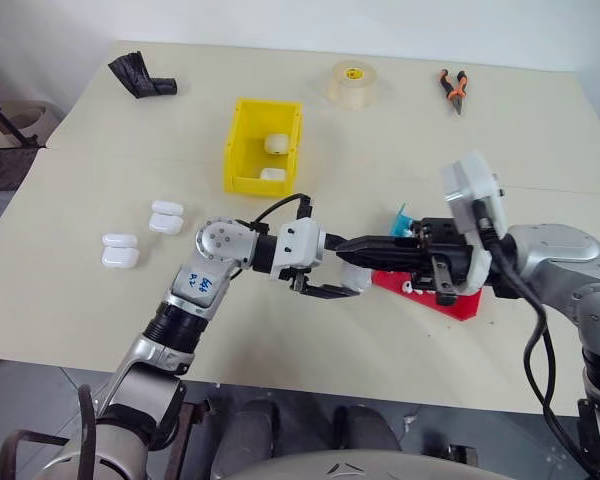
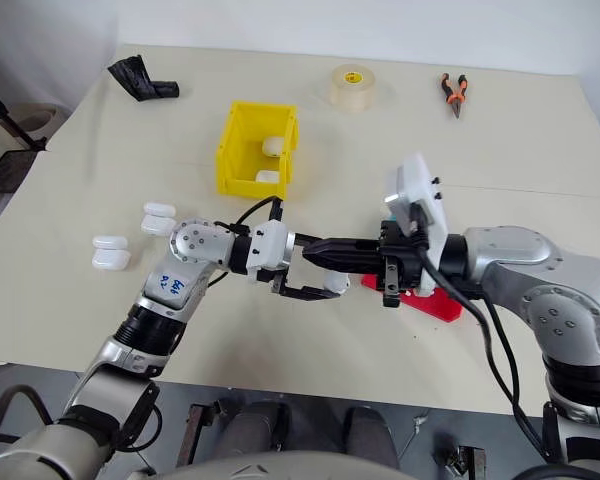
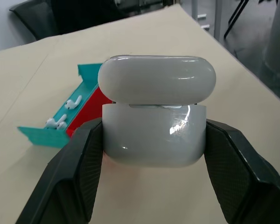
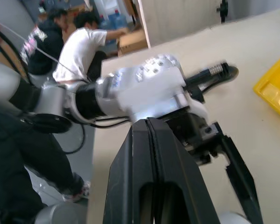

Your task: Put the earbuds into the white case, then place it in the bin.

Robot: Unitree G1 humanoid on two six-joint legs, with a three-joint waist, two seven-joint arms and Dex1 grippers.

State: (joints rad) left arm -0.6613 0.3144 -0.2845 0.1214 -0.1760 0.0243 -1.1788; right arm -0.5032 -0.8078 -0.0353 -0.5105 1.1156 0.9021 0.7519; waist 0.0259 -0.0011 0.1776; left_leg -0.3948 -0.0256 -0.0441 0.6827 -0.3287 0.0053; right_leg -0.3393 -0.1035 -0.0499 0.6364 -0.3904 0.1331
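Observation:
My left gripper (image 1: 332, 287) is shut on a white case (image 3: 154, 135), gripped at both sides of its body; the lid (image 3: 157, 80) sits over the body with a thin gap. My right gripper (image 1: 346, 250) is shut and points left, its tips just above the held case; I see nothing between its fingers (image 4: 147, 140). Small white earbuds (image 3: 60, 122) lie in a teal tray (image 1: 402, 218) beside a red tray (image 1: 450, 300), just beyond the case. The yellow bin (image 1: 242, 150) stands farther back on the table with two white cases inside.
Two loose white cases (image 1: 166, 215) lie on the table at the left. At the back are a tape roll (image 1: 355, 83), orange-handled pliers (image 1: 453, 90) and a black object (image 1: 140, 78). People (image 4: 84, 51) show behind the table in the right wrist view.

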